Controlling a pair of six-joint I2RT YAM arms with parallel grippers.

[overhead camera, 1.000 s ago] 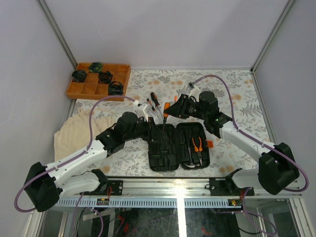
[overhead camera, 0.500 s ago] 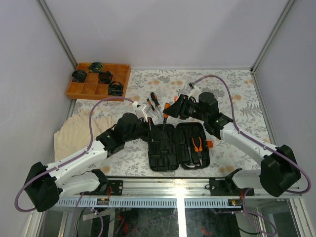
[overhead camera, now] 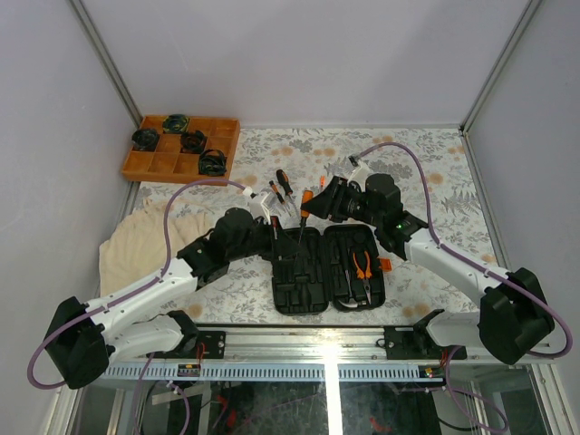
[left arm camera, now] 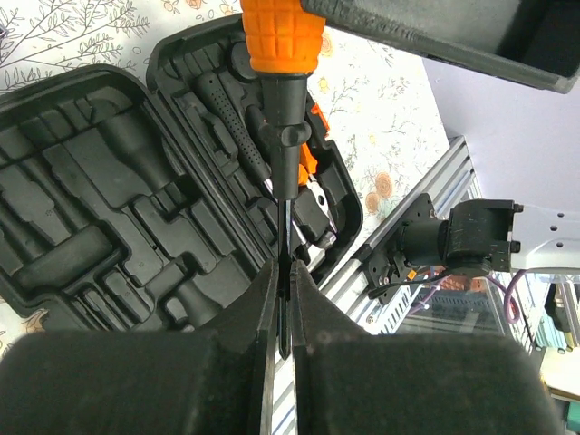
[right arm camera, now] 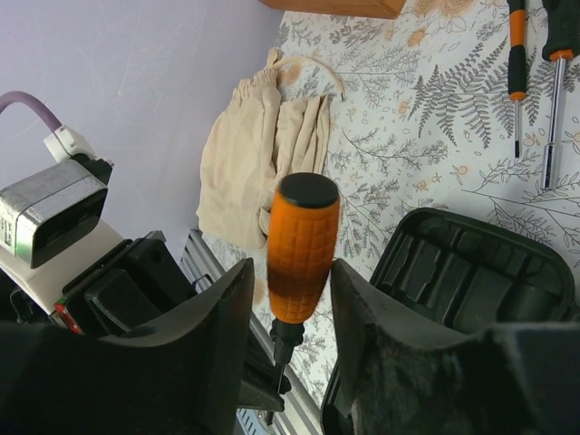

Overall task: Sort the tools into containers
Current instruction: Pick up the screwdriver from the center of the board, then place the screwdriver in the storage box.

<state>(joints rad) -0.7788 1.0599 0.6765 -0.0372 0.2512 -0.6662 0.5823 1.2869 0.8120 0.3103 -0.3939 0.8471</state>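
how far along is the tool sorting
Early. Done: the pliers lie in the open case. In hand: the left gripper pinches a screwdriver by its shaft above the case, and the right gripper straddles its handle. Left: at least two loose screwdrivers beyond the case.

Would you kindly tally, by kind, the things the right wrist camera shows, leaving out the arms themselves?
Screwdrivers: 3
Tool case: 1
Cloth: 1
Tray: 1
Total: 6
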